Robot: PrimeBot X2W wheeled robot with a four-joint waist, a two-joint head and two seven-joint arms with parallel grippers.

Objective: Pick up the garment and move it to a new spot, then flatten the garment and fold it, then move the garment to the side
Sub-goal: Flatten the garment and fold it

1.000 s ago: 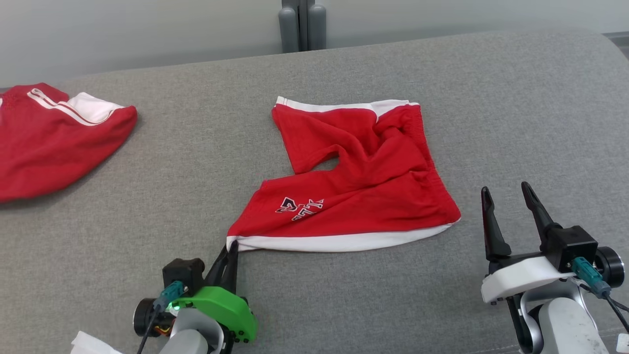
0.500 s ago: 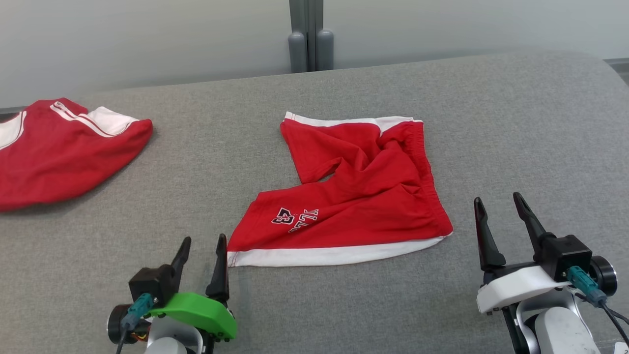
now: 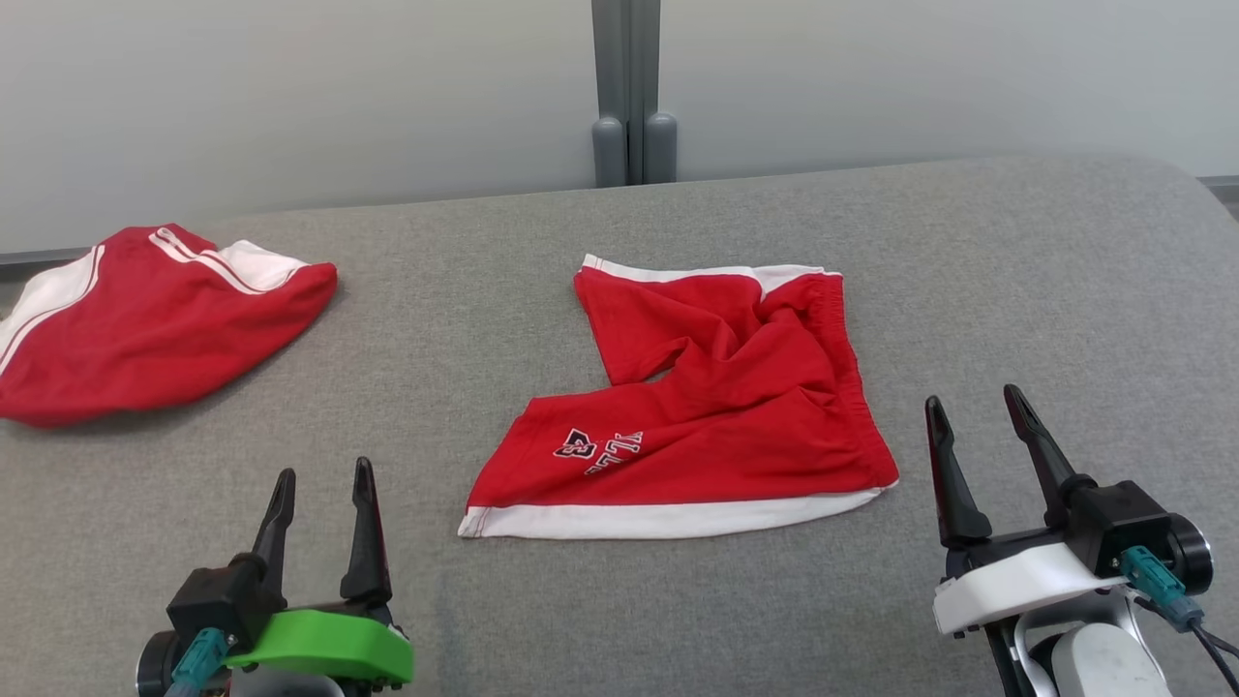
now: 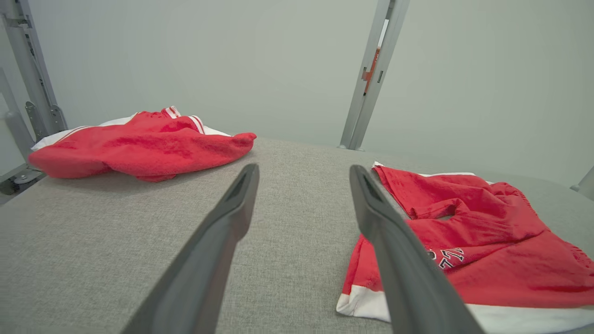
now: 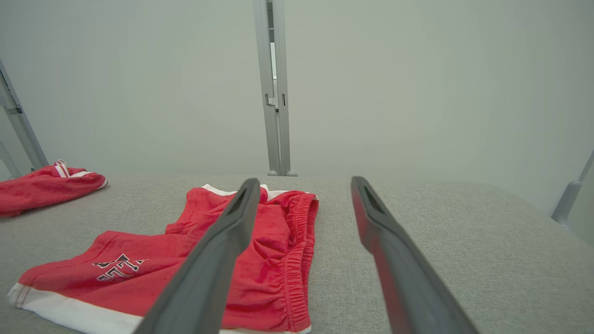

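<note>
The garment (image 3: 716, 426) is a pair of red shorts with white hems and a printed logo, lying rumpled in the middle of the grey cloth surface (image 3: 436, 290). My left gripper (image 3: 324, 469) stands open and empty, apart from the garment's near left corner, to that corner's left. In the left wrist view the garment (image 4: 487, 246) lies to the right of the left gripper (image 4: 305, 168). My right gripper (image 3: 972, 397) is open and empty just right of the waistband. The right wrist view has the garment (image 5: 278, 260) left of the right gripper (image 5: 306, 180).
A second red garment with white stripes (image 3: 145, 319) lies bunched at the far left, also seen as a second red garment (image 4: 139, 146) in the left wrist view. A grey post (image 3: 629, 97) rises behind the surface's far edge. Bare grey cloth lies to the right and in front.
My left gripper opened and let go of the garment's near left corner, then drew back to the left. The corner now lies on the surface. The head camera has tilted, shifting the picture.
</note>
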